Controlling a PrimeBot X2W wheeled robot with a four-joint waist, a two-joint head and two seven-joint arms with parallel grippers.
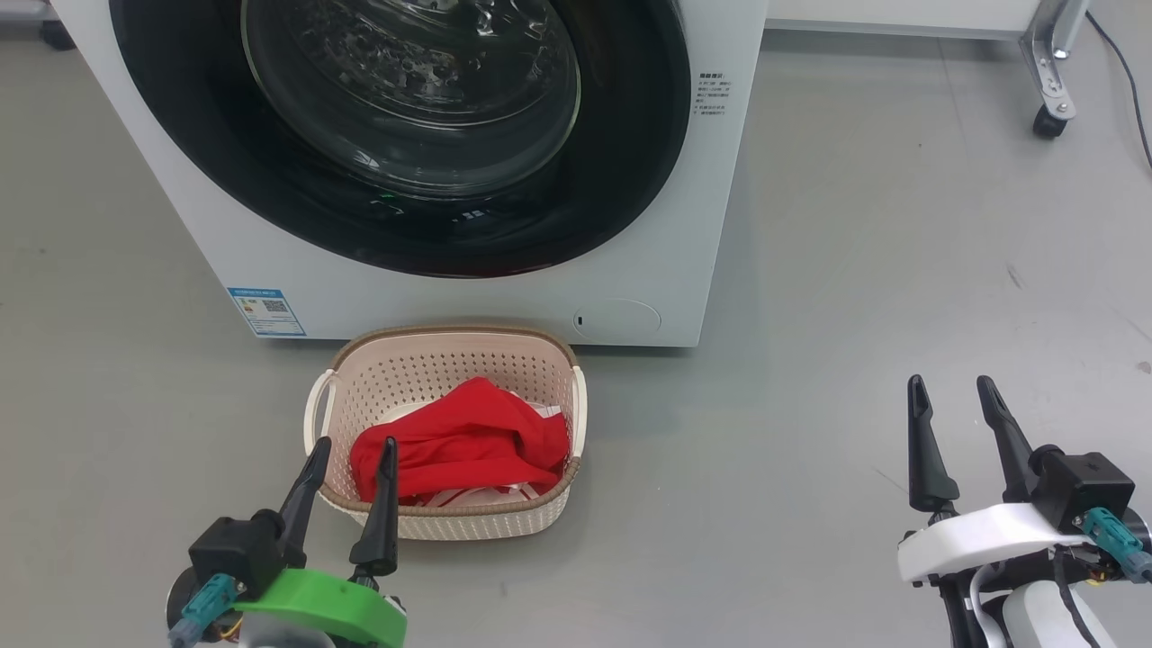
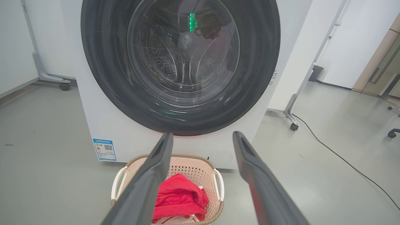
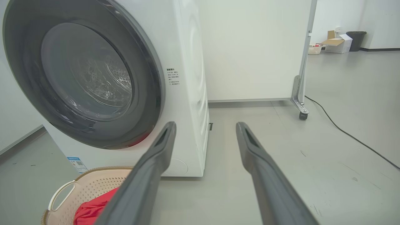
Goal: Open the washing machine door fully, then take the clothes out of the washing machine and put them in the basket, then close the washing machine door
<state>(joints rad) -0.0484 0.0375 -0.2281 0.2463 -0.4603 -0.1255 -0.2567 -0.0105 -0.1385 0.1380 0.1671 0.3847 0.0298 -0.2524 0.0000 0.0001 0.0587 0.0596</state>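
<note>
The washing machine door sat shut flat against the front of the white washing machine. Its glossy black rim ringed the bulging glass, and the perforated steel drum showed through it. A blue label sticker sat at the machine's lower left corner.

The cream basket stood on the grey floor just in front of the machine, below the door. The clothes lay inside it, the plain red garment bunched on top with red-and-white striped fabric peeking out beneath at the near side.

The left tool hung low at the basket's near left corner, its two dark fingers spread apart and gripping nothing, the tips overlapping the rim in the head view. The right tool was well off to the right over bare floor, fingers likewise apart and empty. Behind it a caster wheel rested on the floor, with a black cable trailing past.
</note>
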